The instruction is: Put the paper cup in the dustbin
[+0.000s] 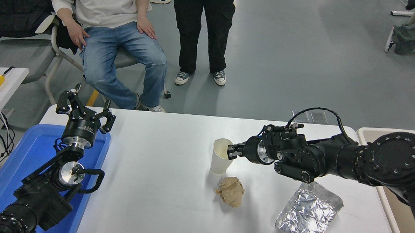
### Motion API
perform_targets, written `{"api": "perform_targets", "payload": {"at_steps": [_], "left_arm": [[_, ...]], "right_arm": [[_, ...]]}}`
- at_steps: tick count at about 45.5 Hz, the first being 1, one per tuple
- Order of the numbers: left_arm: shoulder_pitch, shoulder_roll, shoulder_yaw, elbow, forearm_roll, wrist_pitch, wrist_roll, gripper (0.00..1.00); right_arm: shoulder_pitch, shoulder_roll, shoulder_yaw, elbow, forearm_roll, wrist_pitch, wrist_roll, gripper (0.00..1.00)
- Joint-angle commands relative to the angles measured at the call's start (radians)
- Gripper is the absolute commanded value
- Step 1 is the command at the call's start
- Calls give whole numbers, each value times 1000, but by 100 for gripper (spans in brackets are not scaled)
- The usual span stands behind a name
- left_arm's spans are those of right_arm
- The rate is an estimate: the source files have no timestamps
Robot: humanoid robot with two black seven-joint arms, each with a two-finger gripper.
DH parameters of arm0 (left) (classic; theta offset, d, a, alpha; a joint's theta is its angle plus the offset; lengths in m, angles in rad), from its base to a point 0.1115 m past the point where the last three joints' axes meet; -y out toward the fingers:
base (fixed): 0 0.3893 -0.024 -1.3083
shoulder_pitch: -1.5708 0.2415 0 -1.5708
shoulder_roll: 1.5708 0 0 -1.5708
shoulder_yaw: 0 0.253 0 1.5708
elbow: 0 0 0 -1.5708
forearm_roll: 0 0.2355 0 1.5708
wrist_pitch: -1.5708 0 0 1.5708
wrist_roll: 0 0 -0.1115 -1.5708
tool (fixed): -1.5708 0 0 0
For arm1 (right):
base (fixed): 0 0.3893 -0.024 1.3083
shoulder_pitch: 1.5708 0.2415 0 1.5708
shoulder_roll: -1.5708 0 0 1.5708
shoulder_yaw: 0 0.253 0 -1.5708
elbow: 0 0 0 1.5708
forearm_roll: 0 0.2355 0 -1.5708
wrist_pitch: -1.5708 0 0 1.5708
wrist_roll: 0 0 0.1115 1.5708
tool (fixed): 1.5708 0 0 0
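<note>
Two black arms reach over the white counter (pixel 156 156). At the lower left of the frame the left gripper (pixel 85 113) is raised above the blue plastic tray (pixel 34 151), its fingers (pixel 62 103) spread wide with nothing between them. From the right edge the right arm stretches leftward across the middle of the frame, and the right gripper (pixel 231 152) sits at the rim of the paper cup (pixel 220 156). Its fingers appear to pinch the cup's right-hand rim, one tip on the cream inside, though the exact contact is too small to make out for sure. The cup is being lifted off the counter near the centre of the frame. Just below it lies the crumpled brown paper ball (pixel 231 191), and toward the lower right rests the silver foil bag (pixel 308 213). The beige dustbin (pixel 368 132) shows at the right edge, partly hidden behind the right arm. At the top of the frame one person (pixel 109 31) sits and another person (pixel 202 32) stands beyond the counter.
</note>
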Motion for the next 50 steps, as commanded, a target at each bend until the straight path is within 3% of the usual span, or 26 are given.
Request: {"api": "perform_targets", "payload": {"at_steps": [1,27,50], "left_arm": [[1,0,0,0,0,0,0,100],[1,0,-1,0,0,0,0,100],[1,0,-1,0,0,0,0,100]], "right_arm": [[125,-95,21,161,16,4,6,0],[430,-446,61,535,37,71,44,0],[452,-603,77,563,36,74,52,0]]}}
